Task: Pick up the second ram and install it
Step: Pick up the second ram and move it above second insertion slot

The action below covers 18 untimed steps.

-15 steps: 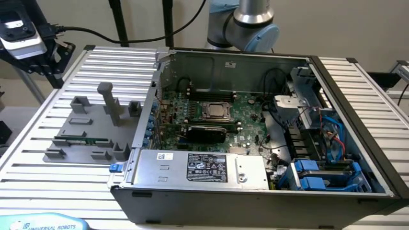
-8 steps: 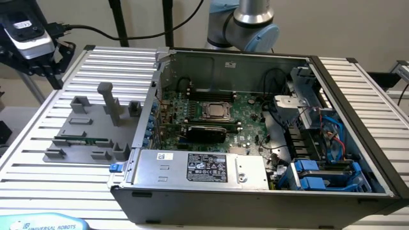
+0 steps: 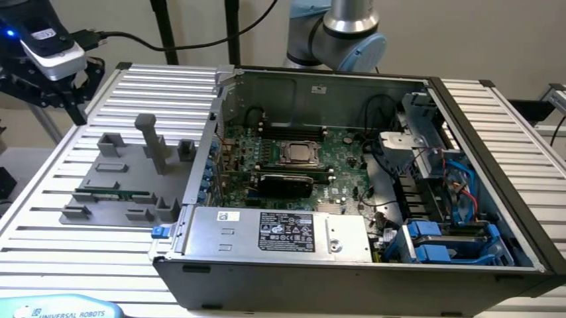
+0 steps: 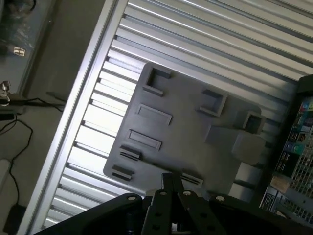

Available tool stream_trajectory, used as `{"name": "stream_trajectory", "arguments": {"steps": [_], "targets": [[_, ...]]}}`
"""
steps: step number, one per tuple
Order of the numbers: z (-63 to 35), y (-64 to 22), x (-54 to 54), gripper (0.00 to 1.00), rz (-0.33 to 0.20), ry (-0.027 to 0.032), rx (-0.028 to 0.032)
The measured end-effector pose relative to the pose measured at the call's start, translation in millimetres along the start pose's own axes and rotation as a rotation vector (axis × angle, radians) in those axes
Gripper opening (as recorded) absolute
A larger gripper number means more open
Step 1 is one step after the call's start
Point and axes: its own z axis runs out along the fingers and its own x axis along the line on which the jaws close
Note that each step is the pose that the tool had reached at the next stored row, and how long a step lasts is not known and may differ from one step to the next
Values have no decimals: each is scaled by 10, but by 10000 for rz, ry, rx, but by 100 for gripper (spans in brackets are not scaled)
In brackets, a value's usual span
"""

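Pincer (image 4: 171,182): black metal, two slim fingers (image 4: 167,180) pressed tight together, nothing between them
Pincer mount: broad black angular bracket with small round screw heads, just behind the fingers
Wrist: white and grey housing with a blue light, directly above the pincer; a black cable (image 3: 150,43) runs off it toward the exterior view's right
Tray (image 3: 111,173): matte grey plastic plate below the pincer, flat, with raised rectangular pockets and small slotted brackets
Post (image 3: 150,142): square grey pillar, upright on the tray, on the side away from the pincer and toward the case
Ram (image 3: 113,195): thin narrow green strip, seated on its edge in the tray's brackets; it lies low, below the pincer and to the exterior view's right of it, well apart, untouched
Table (image 3: 36,225): ribbed aluminium slats, shiny, under the tray and the pincer
Case (image 3: 354,281): black metal box with its side open, past the tray from the pincer
Board (image 3: 346,140): green, busy with parts, square silver socket in the middle, flat inside the case
Arm (image 3: 346,30): silver and pale blue joint, behind the case; the wrist is held high over the table's far corner, pincer tipped down at the tray
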Motion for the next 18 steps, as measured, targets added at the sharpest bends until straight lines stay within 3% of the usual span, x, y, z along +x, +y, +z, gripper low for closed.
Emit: {"name": "stream_trajectory", "arguments": {"steps": [18], "targets": [[76, -4, 1, 11, -3267, 155, -53]]}}
